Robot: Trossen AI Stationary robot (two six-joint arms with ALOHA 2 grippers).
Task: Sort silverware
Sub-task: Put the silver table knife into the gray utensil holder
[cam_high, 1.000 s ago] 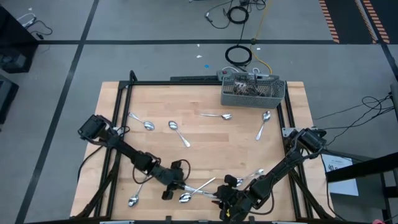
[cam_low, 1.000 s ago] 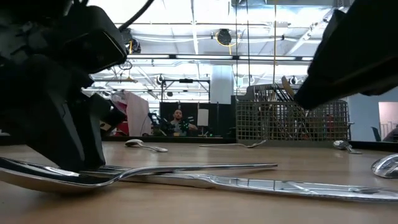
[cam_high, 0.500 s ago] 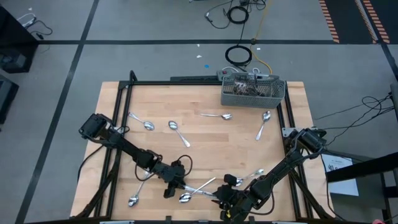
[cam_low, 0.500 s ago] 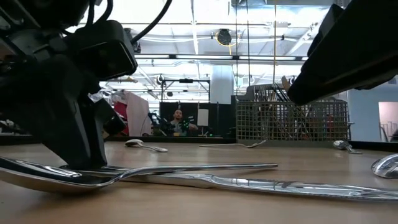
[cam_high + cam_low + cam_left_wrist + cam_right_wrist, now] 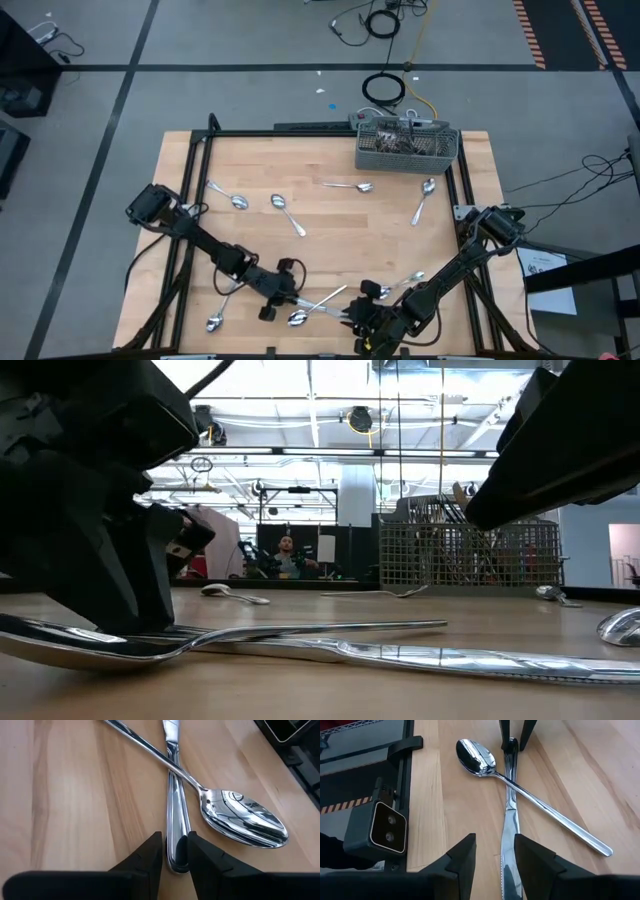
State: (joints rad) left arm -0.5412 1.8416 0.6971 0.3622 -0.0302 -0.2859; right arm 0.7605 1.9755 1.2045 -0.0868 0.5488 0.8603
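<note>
A silver knife (image 5: 322, 309) lies flat near the table's near edge, with a spoon (image 5: 244, 821) crossed over it. My left gripper (image 5: 175, 857) is down at the knife's handle end, shut on it. My right gripper (image 5: 495, 865) is open at the other end; its fingers stand on either side of the blade (image 5: 509, 851) without touching it. Several more spoons lie loose on the wood, such as the spoon (image 5: 238, 201) and the spoon (image 5: 425, 195). Other cutlery stands in the grey mesh basket (image 5: 407, 147). My left gripper pinches the knife's handle end (image 5: 176, 851) between its two fingers, which lie along the knife and come down slanting from the table's left. The knife stays flat on the table under the spoon's handle (image 5: 150, 747).
The mesh basket stands at the far right edge and shows in the low view as the basket (image 5: 465, 555). A black frame (image 5: 190, 170) runs around the table. A low camera unit (image 5: 382, 827) sits at the near edge beside my right gripper. Bare wood lies in the table's middle.
My left gripper has shifted slightly over the knife's handle end, a little to the right. The knife and the spoon have stayed where they were.
</note>
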